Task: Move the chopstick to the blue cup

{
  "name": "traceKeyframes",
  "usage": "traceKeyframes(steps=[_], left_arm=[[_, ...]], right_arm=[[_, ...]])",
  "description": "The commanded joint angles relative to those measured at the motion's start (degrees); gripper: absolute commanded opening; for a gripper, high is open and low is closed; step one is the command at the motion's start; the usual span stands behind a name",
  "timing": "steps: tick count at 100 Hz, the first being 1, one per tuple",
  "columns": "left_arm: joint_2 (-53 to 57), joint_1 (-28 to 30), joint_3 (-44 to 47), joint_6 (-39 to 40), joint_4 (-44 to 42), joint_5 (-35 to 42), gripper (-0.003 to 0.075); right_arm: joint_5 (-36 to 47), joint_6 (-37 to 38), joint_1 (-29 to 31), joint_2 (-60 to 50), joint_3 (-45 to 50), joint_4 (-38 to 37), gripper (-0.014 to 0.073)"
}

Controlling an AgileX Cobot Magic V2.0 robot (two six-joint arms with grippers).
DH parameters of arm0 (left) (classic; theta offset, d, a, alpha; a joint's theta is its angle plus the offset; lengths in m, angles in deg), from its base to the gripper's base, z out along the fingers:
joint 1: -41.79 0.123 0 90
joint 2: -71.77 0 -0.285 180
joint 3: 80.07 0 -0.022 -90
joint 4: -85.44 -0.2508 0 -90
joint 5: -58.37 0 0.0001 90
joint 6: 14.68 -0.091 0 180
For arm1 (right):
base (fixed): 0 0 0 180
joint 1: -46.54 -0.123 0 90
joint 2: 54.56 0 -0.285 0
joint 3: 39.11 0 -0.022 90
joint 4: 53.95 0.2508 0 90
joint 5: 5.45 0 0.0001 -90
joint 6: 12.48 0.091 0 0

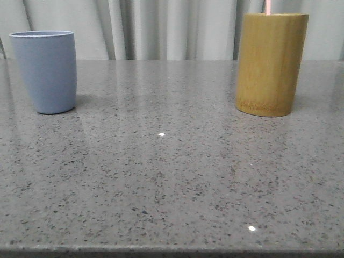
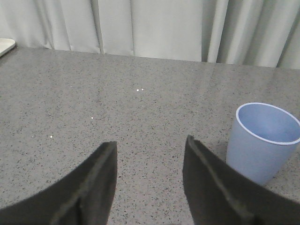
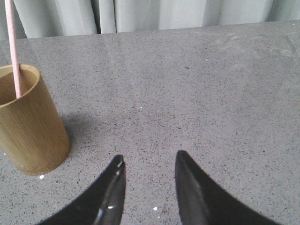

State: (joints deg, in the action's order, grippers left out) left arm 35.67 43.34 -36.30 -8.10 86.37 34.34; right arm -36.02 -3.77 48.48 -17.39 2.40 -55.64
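On the grey speckled worktop [image 1: 172, 177], with pale curtains [image 1: 172, 27] behind, the blue cup [image 1: 45, 71] stands upright at the left and a taller bamboo holder [image 1: 270, 63] at the right, well apart, bare stone between them. A pink chopstick [image 3: 12, 47] leans upright in the holder, only its upper end showing. The left gripper [image 2: 150, 159] has its jaws released, the cup just beside one finger. The right gripper [image 3: 149, 168] also has its jaws released, the holder near but apart, nothing between either pair.
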Motion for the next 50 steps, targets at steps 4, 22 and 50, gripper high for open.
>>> traceKeyframes(steps=[4, 22, 50], left_arm=[[-0.58, -0.01, -2.16, 0.11, 0.45, 4.35, 0.0335], [-1.17, -0.01, -2.02, 0.11, 0.93, 5.01, 0.0335], [-11.73, -0.01, -11.91, -5.81, 2.96, -2.02, 0.0376]], right_arm=[[5.17, -0.28, 0.23, 0.78, -2.21, -0.06, 0.0286], [5.65, -0.28, 0.23, 0.78, -2.21, 0.23, 0.0286], [5.66, -0.28, 0.23, 0.78, -2.21, 0.23, 0.0286]])
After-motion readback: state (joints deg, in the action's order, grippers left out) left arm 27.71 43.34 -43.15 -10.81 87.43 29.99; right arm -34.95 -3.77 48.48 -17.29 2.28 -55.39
